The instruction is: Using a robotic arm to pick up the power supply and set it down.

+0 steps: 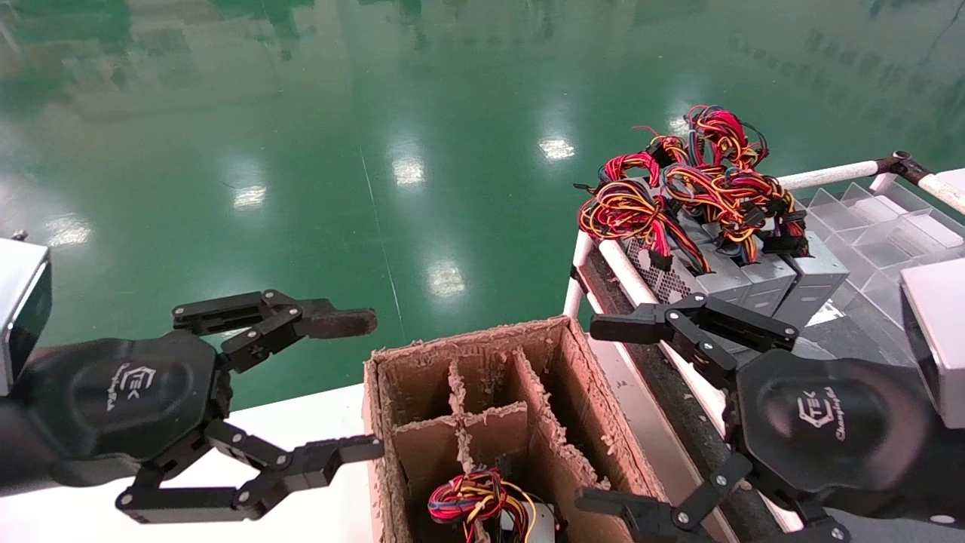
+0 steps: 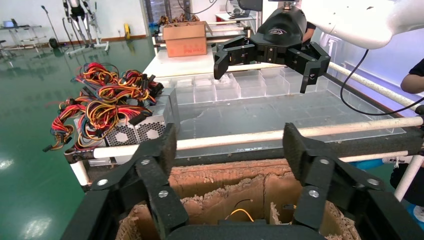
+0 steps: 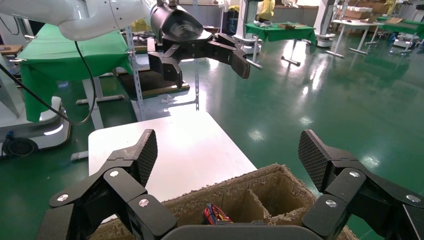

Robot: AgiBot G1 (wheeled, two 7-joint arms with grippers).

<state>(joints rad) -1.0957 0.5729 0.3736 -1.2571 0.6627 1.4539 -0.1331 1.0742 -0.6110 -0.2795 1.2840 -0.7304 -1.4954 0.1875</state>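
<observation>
The right black linkage-fingered claw (image 1: pixel 607 411) hangs with fingers spread wide, holding nothing, at the right edge of the frayed brown cardboard divider box (image 1: pixel 482 392). The left claw (image 1: pixel 373 386) with its brown worn fingertip pad gapes too, above the white surface (image 1: pixel 301 422). Grey metal power supplies (image 1: pixel 742 275) with red-yellow wire bundles stand together on the white-railed rack (image 1: pixel 829 175), beyond the right claw.

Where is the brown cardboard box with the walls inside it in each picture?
Head view: the cardboard box sits bottom middle, between the left hand and right hand.
Left wrist view: box at the bottom, behind the open fingers.
Right wrist view: box at bottom middle.
Shared landmark: its frayed dividers.
</observation>
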